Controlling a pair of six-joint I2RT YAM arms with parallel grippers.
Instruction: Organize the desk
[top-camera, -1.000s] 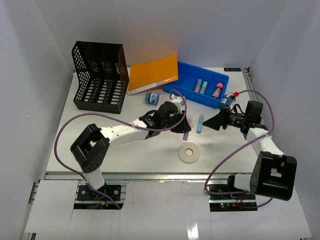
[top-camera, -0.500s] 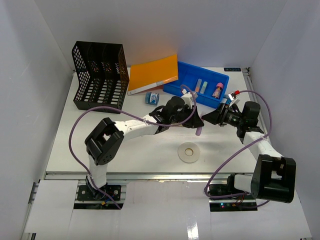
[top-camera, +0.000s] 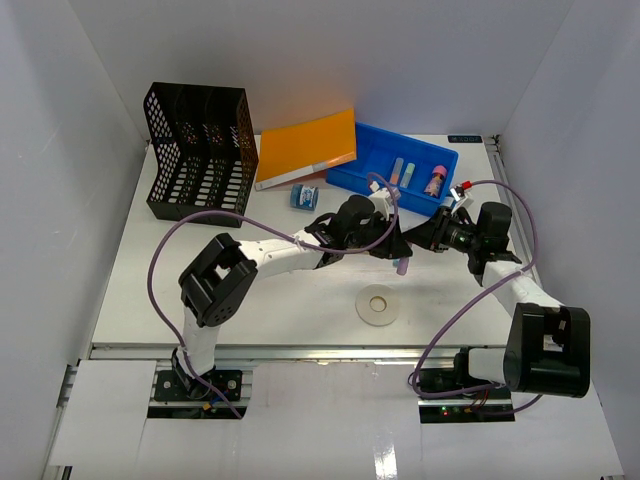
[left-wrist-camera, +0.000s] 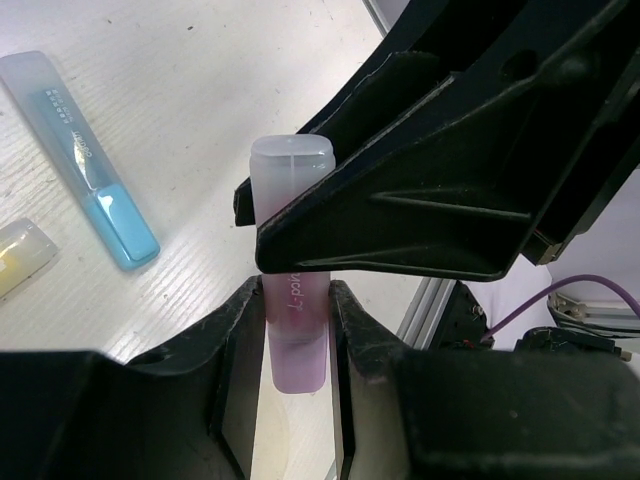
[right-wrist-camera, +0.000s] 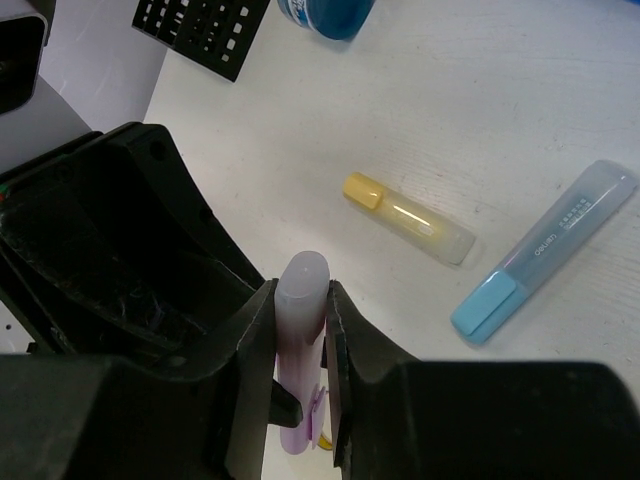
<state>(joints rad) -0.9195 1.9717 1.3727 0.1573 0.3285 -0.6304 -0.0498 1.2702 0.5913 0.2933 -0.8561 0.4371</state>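
A purple highlighter (left-wrist-camera: 291, 190) hangs above the white desk (top-camera: 200, 290), held by both grippers at once. My left gripper (left-wrist-camera: 296, 305) is shut on its lower body. My right gripper (right-wrist-camera: 300, 310) is shut on its clear end (right-wrist-camera: 302, 275), with the pads touching both sides. In the top view the two grippers, left (top-camera: 390, 244) and right (top-camera: 422, 240), meet just in front of the blue tray (top-camera: 375, 150), and the highlighter's tip (top-camera: 401, 265) pokes out below them. A yellow highlighter (right-wrist-camera: 408, 217) and a blue highlighter (right-wrist-camera: 545, 250) lie on the desk underneath.
The blue tray holds a few pens and a pink item (top-camera: 435, 180). An orange folder (top-camera: 305, 145) leans at the back, next to a black mesh file rack (top-camera: 200, 150). A small blue roll (top-camera: 305, 196) and a white tape ring (top-camera: 378, 305) lie on the desk.
My left arm carried the purple highlighter rightward. My right gripper stayed nearly in place and closed its jaws from wide open onto the highlighter's clear end.
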